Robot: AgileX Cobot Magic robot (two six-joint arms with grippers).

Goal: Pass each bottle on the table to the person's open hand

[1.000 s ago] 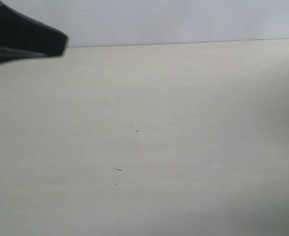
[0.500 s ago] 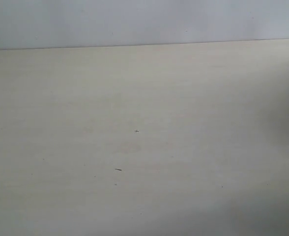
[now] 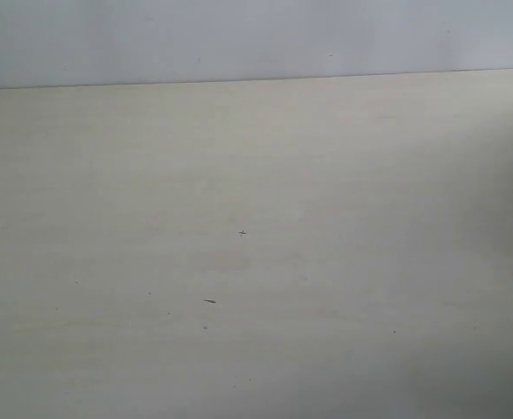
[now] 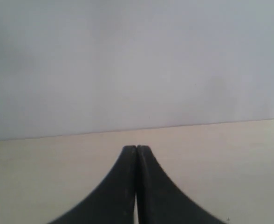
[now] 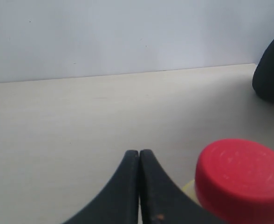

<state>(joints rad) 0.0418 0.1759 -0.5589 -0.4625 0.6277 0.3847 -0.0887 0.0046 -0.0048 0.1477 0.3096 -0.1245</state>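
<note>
1. The dark gripper tip that stood at the upper left of the exterior view a second ago is gone. That view now shows you only the table (image 3: 326,175) and a few tiny specks.
2. A dark shape (image 5: 271,74) sits at the edge of the right wrist view. It may be the person, but you cannot make out an open hand.
3. The right gripper (image 5: 139,151) is the nearer one: the only bottle in sight stands just beside it. It is held well above the table, pointing along the table, with its fingers pressed together on nothing, so you must open it first.
4. The left gripper (image 4: 136,148) is likewise closed and empty, aimed across the table toward the wall, with no bottle in its view.
5. The red-capped bottle (image 5: 241,175) has its cap up, so its long axis looks upright.
</note>
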